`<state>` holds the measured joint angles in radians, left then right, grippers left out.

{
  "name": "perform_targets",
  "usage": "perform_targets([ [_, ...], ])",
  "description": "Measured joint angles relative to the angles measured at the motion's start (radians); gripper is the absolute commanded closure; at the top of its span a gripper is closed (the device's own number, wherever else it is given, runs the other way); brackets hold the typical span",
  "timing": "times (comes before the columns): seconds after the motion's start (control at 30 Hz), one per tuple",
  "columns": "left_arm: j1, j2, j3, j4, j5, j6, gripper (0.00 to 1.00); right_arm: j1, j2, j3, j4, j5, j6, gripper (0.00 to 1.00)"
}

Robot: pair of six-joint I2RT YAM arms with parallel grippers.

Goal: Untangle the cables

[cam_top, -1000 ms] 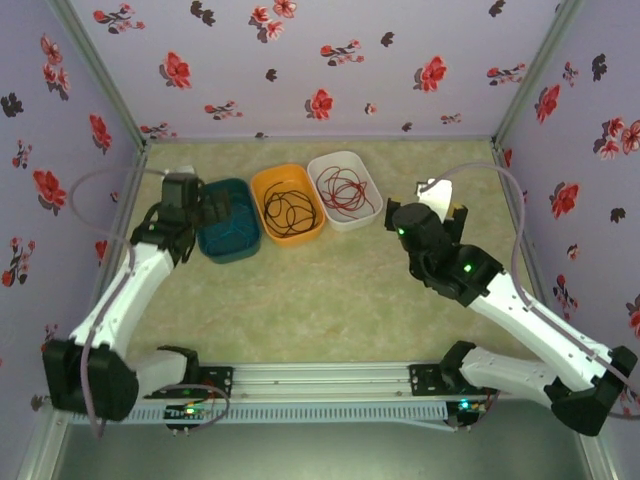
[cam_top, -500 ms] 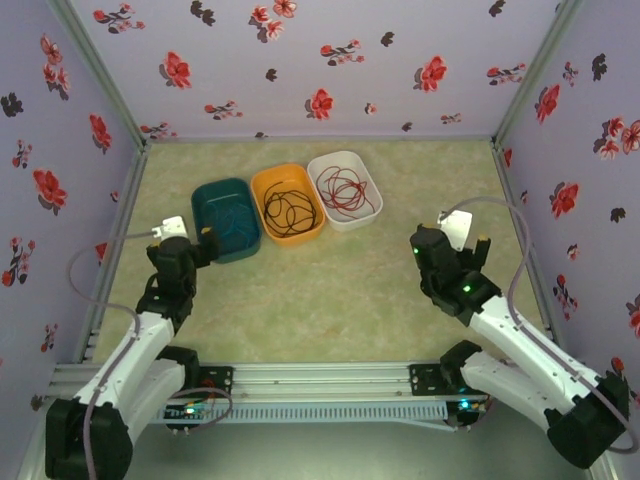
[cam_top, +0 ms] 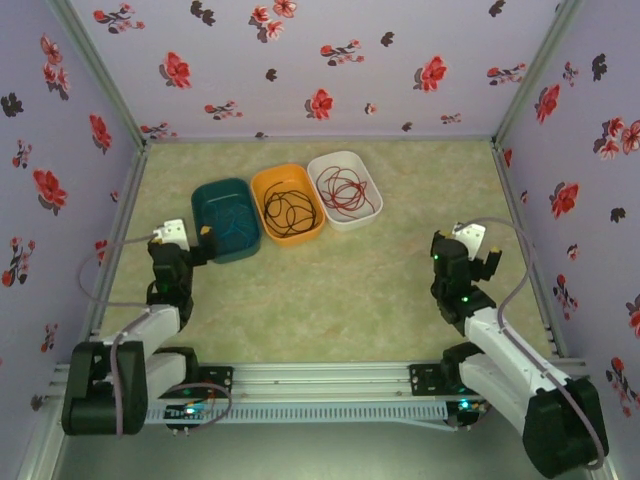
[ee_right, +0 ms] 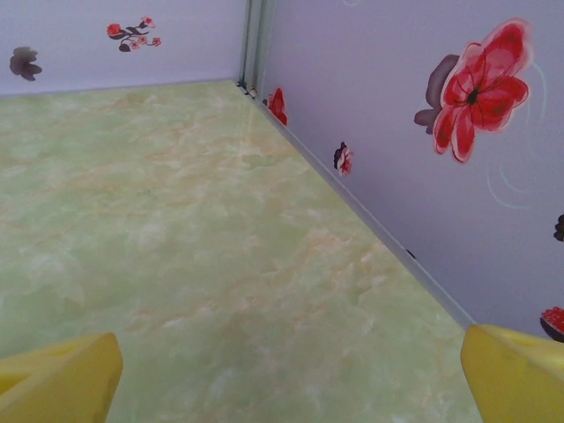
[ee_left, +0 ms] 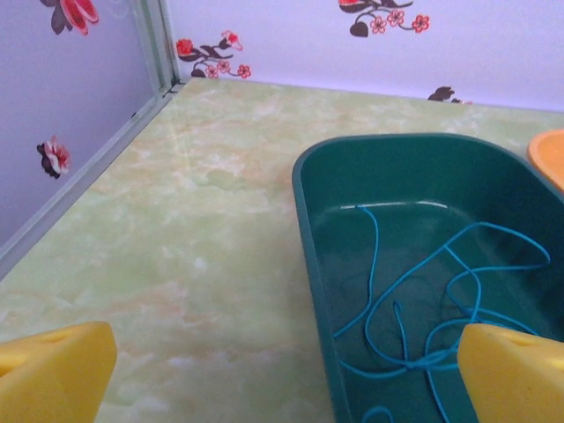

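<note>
Purple walls (cam_top: 300, 90) with red flowers stand around the green counter (cam_top: 330, 290). Three tubs sit side by side toward the back. The teal tub (cam_top: 197, 215) holds a blue cable (ee_left: 410, 361). The orange tub (cam_top: 256, 200) holds a dark cable (cam_top: 288, 212). The white tub (cam_top: 345, 155) holds a red cable (cam_top: 345, 192). The left pincer (ee_left: 282, 379) hangs just beside the teal tub, its yellow fingers (ee_left: 53, 374) wide apart. The right pincer (ee_right: 286, 379) hangs near the right wall, well apart from the tubs, and it is spread wide too.
</note>
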<state>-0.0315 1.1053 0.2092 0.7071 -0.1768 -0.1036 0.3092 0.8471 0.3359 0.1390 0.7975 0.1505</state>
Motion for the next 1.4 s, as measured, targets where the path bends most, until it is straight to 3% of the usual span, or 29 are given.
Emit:
perform_targets([
  [0.23, 0.053, 0.209, -0.061, 0.272, 0.088, 0.018, 0.0, -0.061, 0.113, -0.015, 0.146, -0.087, -0.02, 0.01],
  [0.53, 0.082, 0.377, -0.026, 0.402, 0.255, 0.06, 0.0, -0.096, 0.254, -0.041, 0.301, -0.164, -0.054, 0.01],
  [0.83, 0.092, 0.421, 0.133, 0.28, 0.407, 0.112, 0.0, -0.129, 0.364, -0.059, 0.486, -0.284, -0.112, 0.01],
  [1.2, 0.104, 0.423, 0.154, 0.222, 0.422, 0.112, 0.0, -0.196, 0.632, -0.014, 0.705, -0.422, -0.132, 0.01],
  [1.4, 0.104, 0.425, 0.154, 0.218, 0.422, 0.111, 0.0, -0.252, 0.696, -0.007, 0.776, -0.461, -0.089, 0.01],
])
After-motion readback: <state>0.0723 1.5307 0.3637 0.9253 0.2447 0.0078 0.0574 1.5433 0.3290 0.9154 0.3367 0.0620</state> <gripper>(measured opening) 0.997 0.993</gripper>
